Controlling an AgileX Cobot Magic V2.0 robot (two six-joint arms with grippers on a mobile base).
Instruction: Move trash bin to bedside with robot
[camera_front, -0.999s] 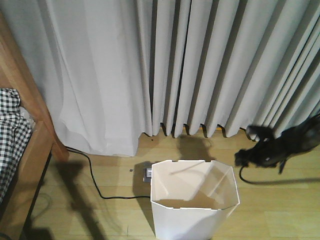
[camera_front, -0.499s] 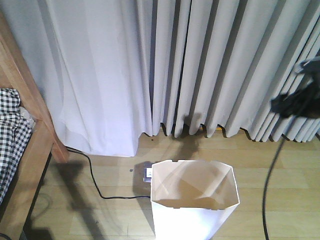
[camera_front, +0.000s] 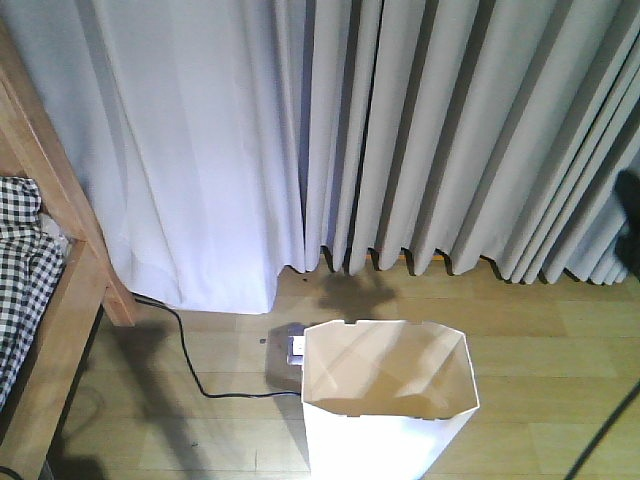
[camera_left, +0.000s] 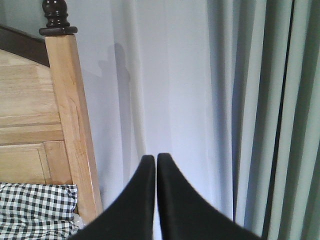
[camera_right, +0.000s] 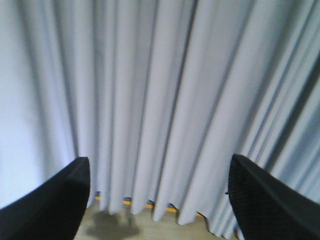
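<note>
The white trash bin (camera_front: 380, 445) stands upright on the wooden floor at the bottom middle of the front view, its cream inside empty. At the left edge is the bedside: a light wooden bed rail (camera_front: 60, 320) with checked bedding (camera_front: 18, 265). My left gripper (camera_left: 155, 159) is shut on nothing, held in the air facing the curtain beside the bedpost (camera_left: 70, 115). My right gripper (camera_right: 159, 165) is wide open with only curtain between its fingers (camera_right: 55, 200). Only a dark sliver of the right arm (camera_front: 630, 235) shows at the front view's right edge, well away from the bin.
Grey-white curtains (camera_front: 400, 130) hang to the floor behind the bin. A small power socket box (camera_front: 297, 346) lies just behind the bin's left corner, with a black cable (camera_front: 190, 370) running left toward the bed. Another dark cable (camera_front: 605, 440) crosses the bottom right.
The right arm has risen from beside the bin's right rim and swung right, almost out of the front view. The bin and the bed have not moved.
</note>
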